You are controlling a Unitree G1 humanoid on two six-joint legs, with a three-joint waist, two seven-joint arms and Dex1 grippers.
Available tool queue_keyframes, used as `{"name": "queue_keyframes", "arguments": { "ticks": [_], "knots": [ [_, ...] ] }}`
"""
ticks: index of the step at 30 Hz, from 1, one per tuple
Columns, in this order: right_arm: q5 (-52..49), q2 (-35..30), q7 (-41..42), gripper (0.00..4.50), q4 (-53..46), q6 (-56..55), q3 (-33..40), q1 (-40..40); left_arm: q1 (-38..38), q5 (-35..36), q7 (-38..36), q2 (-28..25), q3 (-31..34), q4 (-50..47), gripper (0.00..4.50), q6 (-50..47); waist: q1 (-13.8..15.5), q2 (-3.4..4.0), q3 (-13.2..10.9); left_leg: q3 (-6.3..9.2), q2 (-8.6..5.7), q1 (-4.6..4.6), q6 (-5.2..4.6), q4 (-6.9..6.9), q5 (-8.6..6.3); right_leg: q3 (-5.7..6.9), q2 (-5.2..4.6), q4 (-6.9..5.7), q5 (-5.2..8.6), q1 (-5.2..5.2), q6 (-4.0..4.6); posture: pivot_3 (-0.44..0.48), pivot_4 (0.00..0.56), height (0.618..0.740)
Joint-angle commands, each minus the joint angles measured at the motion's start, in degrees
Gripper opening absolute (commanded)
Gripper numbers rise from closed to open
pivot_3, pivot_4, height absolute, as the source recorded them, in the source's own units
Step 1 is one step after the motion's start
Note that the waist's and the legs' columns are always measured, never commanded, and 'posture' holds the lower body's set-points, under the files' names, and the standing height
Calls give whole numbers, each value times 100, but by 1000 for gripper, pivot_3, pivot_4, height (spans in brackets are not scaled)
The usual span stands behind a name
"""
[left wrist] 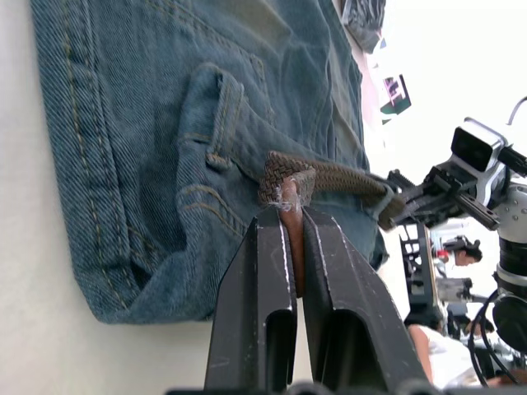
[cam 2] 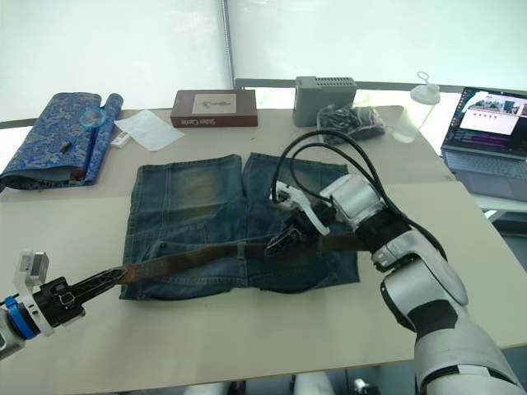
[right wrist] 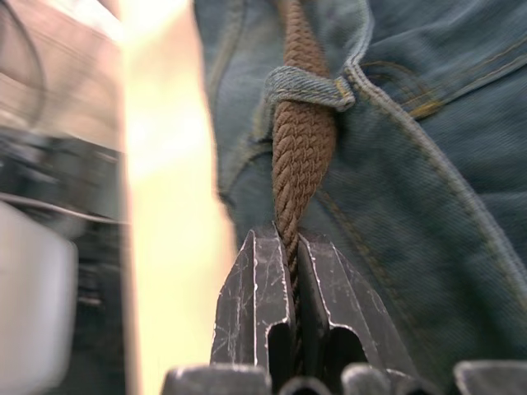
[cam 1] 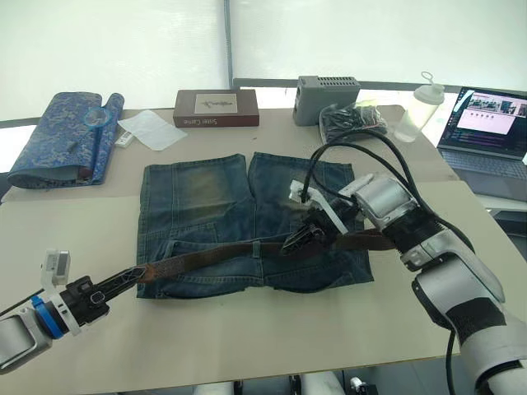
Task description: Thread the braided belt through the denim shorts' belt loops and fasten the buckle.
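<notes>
Table (cam 1: 247, 337) bare near front edge, both hands clamped on braided belt (cam 1: 222, 253) across denim shorts (cam 1: 206, 206) waistband, L hand (cam 1: 123, 280), R hand (cam 1: 298, 240).

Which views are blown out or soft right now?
Left eye view: windows behind the table are overexposed white. Left wrist view: background beyond the denim shorts blown out. Right wrist view: braided belt fairly sharp between the right gripper fingers, everything beside the shorts blurred and glaring yellow-white.

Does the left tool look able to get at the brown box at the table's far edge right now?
Probably not: the left tool is shut on the braided belt at the near side, with the denim shorts between it and the brown box.
</notes>
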State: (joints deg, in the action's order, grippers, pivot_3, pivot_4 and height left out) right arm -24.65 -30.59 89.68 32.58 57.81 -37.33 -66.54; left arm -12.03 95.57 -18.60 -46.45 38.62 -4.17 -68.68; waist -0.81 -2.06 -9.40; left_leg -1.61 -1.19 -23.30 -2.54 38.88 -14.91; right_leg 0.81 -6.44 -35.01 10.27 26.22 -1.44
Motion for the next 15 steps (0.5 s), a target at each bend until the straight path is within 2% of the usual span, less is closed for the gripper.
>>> {"name": "queue_keyframes", "arguments": {
  "ticks": [1,4,7,11,15],
  "knots": [
    [-1070,-261,282,10,319,685,-292,-499,76,344,42,-18,183,4,0,141,-2,10,-8,1,0,-3,5,0,-3,-4,-5,0,-1,2,1,0,150,740],
    [-1656,-615,282,10,375,964,-651,-643,-9,478,96,-13,274,19,0,190,4,14,-10,9,0,-2,16,0,-9,-5,-7,1,0,1,2,0,150,740],
    [-2224,-797,282,10,370,1433,-588,-764,-45,651,147,-64,347,57,0,244,-3,20,-14,11,0,-6,16,-2,-11,-5,-7,3,1,2,3,0,150,740],
    [-2733,-1121,282,10,-217,1873,-616,-547,-73,720,78,-172,414,214,0,235,-3,26,-18,10,2,-11,14,-2,-10,-6,-7,1,1,8,3,0,150,740],
    [-2638,-1314,282,10,-869,1803,-938,-189,-62,628,-36,-181,224,195,0,175,-4,26,-17,9,2,-8,14,-1,-10,-3,-5,1,1,6,4,0,150,740]
  ]
}}
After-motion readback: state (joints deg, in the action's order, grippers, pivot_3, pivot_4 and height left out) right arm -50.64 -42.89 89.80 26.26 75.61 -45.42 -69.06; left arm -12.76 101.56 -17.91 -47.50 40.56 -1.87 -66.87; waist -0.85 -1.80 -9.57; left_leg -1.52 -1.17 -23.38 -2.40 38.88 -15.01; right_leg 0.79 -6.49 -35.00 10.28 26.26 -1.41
